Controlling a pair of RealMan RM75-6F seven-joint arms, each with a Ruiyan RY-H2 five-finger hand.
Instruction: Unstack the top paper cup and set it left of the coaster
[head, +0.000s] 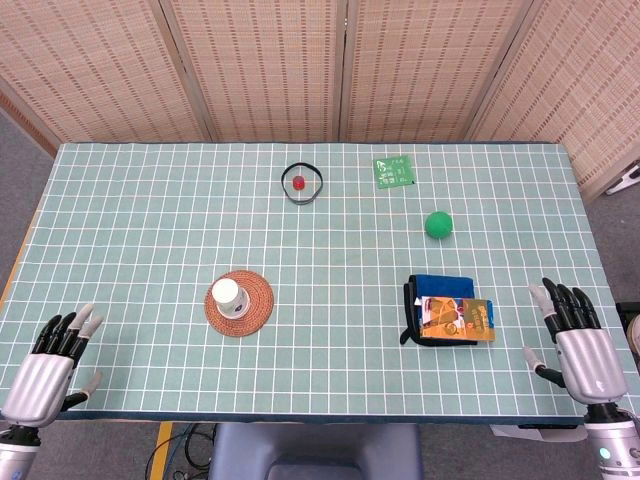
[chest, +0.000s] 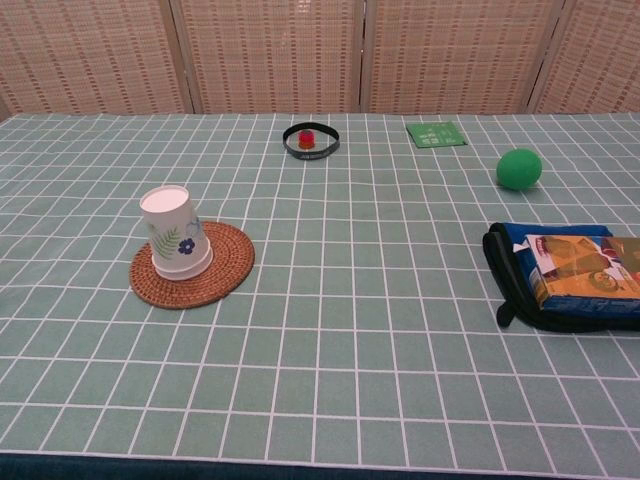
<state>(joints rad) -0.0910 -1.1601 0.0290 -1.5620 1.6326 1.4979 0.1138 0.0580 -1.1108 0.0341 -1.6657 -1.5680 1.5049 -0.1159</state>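
Note:
A white paper cup stack (head: 227, 295) (chest: 176, 232) with a leaf and flower print stands upside down on the round woven coaster (head: 254, 310) (chest: 226, 262), toward its left side. My left hand (head: 50, 367) hovers at the table's near left corner, fingers apart, holding nothing, well left of the coaster. At the near right edge my right hand (head: 577, 338) hovers open and empty too. Neither hand shows in the chest view.
A black pouch (head: 412, 312) (chest: 503, 270) with an orange snack packet (head: 458, 319) (chest: 588, 272) on it lies at the right. A green ball (head: 438, 224) (chest: 519, 169), a green card (head: 394, 172) (chest: 436, 134) and a black ring around a red piece (head: 304, 184) (chest: 310, 139) sit farther back.

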